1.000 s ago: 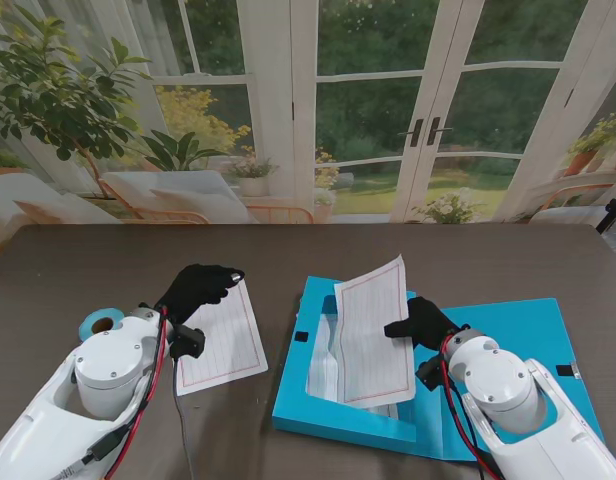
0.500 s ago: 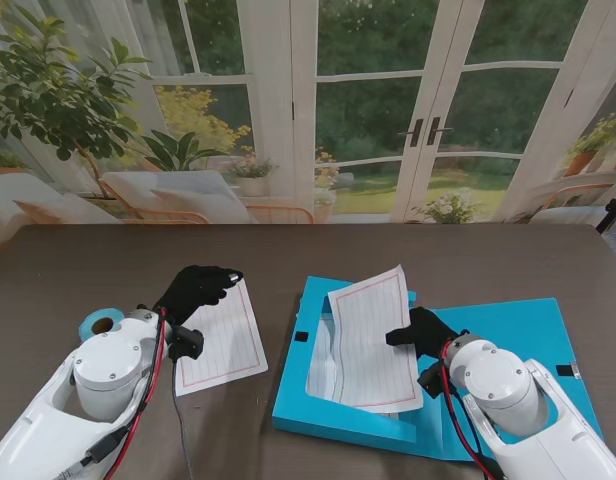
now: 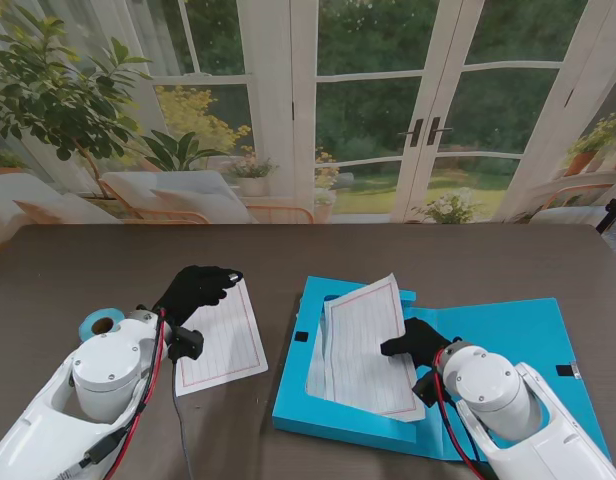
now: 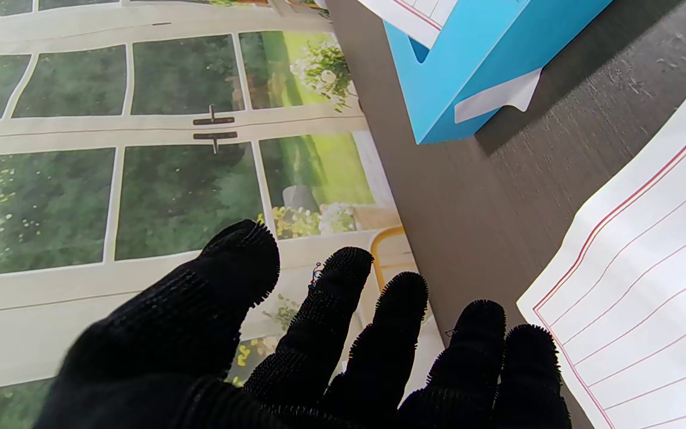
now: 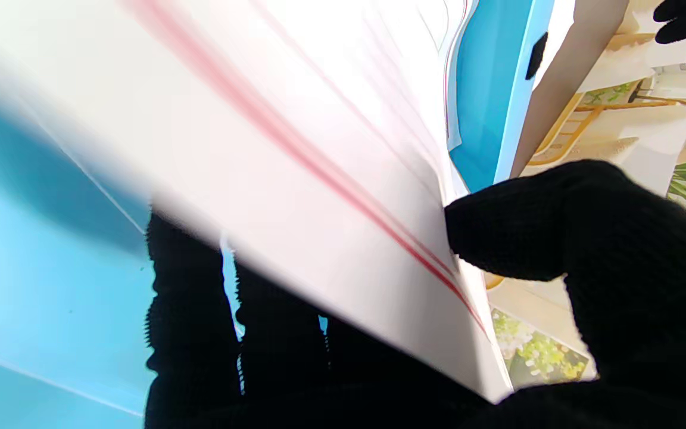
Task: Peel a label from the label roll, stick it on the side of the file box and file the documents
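Stand view: an open blue plastic file box (image 3: pixel 508 325) lies flat holding white lined sheets. Right black-gloved hand (image 3: pixel 418 342) pinches one red-bordered lined sheet (image 3: pixel 363 340) over its tray. Left black-gloved hand (image 3: pixel 195 288), fingers spread and empty, hovers left of the box above another lined sheet (image 3: pixel 220 345).

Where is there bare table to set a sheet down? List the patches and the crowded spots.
Free: the far strip of table beyond the file box, and the gap between the loose sheet and the box. Crowded: the box, where the right hand holds a sheet; near left, with the left hand and label roll.
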`<state>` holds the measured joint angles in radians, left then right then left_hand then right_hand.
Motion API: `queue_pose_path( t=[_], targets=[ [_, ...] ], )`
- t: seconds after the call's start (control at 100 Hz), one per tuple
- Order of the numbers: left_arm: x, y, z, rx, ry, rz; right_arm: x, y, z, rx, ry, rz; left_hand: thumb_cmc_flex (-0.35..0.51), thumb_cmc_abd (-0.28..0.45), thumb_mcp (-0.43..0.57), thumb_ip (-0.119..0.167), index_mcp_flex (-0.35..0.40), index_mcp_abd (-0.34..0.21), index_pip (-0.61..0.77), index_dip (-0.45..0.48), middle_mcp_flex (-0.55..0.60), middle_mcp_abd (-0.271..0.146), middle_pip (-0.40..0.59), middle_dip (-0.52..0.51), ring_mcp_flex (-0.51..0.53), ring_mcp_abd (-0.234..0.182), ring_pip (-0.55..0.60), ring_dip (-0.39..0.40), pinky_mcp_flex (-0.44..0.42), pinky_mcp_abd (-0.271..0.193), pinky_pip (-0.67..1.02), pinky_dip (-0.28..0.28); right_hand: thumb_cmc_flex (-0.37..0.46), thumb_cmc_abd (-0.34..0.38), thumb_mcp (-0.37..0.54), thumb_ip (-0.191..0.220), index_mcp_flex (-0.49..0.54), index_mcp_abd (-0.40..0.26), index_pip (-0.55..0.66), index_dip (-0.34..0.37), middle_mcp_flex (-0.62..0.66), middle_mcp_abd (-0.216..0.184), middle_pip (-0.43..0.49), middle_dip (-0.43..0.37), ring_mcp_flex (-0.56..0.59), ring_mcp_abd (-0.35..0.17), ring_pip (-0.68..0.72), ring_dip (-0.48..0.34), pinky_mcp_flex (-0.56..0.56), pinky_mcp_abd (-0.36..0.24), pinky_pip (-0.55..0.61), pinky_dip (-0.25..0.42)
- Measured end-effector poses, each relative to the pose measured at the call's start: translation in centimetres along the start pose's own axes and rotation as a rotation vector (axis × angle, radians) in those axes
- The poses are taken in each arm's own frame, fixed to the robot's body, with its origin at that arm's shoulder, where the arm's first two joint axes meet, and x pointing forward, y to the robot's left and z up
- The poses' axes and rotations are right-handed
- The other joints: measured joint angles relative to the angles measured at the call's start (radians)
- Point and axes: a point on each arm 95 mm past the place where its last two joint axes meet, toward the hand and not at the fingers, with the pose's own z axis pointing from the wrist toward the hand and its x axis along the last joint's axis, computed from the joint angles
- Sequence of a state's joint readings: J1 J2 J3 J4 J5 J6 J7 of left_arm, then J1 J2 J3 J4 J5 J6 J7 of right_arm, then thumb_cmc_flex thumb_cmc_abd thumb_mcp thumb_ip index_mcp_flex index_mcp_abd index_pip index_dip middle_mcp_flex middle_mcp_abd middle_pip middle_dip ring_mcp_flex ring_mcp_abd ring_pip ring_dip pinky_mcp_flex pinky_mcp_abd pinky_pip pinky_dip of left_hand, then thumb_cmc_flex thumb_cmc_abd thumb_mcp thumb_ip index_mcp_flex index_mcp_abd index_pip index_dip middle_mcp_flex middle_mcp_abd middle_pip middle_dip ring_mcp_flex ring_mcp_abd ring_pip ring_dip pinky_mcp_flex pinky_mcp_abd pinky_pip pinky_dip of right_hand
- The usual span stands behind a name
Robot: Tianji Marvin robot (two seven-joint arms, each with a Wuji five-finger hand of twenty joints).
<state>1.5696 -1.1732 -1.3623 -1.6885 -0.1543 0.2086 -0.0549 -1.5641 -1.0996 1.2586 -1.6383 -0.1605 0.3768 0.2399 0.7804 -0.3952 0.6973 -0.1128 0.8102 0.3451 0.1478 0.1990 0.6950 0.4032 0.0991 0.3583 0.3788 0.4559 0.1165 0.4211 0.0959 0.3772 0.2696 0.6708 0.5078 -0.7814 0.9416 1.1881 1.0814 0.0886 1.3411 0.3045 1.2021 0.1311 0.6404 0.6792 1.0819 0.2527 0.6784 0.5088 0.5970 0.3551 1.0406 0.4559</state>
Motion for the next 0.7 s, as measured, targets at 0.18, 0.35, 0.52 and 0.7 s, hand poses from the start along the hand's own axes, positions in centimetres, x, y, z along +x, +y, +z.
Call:
queue_pose_path(
  t=[0.18,0.35,0.52,0.7],
  targets=[
    [0.0,0.0,-0.1,0.001,-0.004,-0.002,-0.3,-0.4,0.4,0.011,-0.018,-0.007,0.000,0.000,-0.009,0.000,0.000,0.000,0.000,0.000,0.000,0.000,0.000,0.000,0.000,0.000,0.000,0.000,0.000,0.000,-0.001,0.005,-0.001,0.000,0.000,0.000,-0.003,0.000,0.000,0.003,-0.010,0.000,0.001,0.000,0.000,0.000,0.000,0.000,0.000,-0.011,0.000,0.000],
    [0.0,0.0,-0.1,-0.001,-0.007,-0.006,-0.4,-0.9,0.9,0.011,-0.044,-0.047,0.000,0.000,-0.014,0.000,0.000,0.000,0.000,0.000,0.000,0.000,0.000,0.000,0.000,0.000,0.000,0.000,0.000,0.000,-0.001,0.006,-0.009,0.001,0.000,0.001,-0.021,-0.015,0.000,0.003,-0.011,0.000,0.001,0.000,0.000,0.000,0.000,0.000,0.000,-0.012,0.000,0.000],
    [0.0,0.0,-0.1,-0.004,-0.009,-0.011,-0.5,-1.3,1.4,0.012,-0.067,-0.131,0.000,0.000,-0.017,0.000,0.000,0.000,0.000,0.000,0.000,0.000,0.000,0.000,-0.001,0.000,0.000,0.000,0.000,0.000,-0.012,0.009,-0.030,0.011,-0.001,-0.025,-0.096,-0.056,-0.060,0.003,-0.058,-0.003,0.001,0.000,-0.012,-0.002,-0.003,-0.001,-0.002,-0.013,0.000,-0.001],
    [-0.1,0.0,-0.2,-0.004,-0.011,-0.014,-0.5,-1.3,1.6,0.002,-0.083,-0.256,0.000,0.009,-0.028,0.000,0.000,0.000,0.000,0.000,0.000,0.000,0.000,0.000,-0.001,-0.001,0.000,0.000,0.000,0.000,-0.012,0.009,-0.064,0.012,0.000,-0.102,-0.159,-0.070,-0.110,-0.002,-0.126,-0.003,0.001,-0.049,-0.023,-0.006,-0.006,-0.001,0.016,-0.027,0.036,-0.001]
  ],
)
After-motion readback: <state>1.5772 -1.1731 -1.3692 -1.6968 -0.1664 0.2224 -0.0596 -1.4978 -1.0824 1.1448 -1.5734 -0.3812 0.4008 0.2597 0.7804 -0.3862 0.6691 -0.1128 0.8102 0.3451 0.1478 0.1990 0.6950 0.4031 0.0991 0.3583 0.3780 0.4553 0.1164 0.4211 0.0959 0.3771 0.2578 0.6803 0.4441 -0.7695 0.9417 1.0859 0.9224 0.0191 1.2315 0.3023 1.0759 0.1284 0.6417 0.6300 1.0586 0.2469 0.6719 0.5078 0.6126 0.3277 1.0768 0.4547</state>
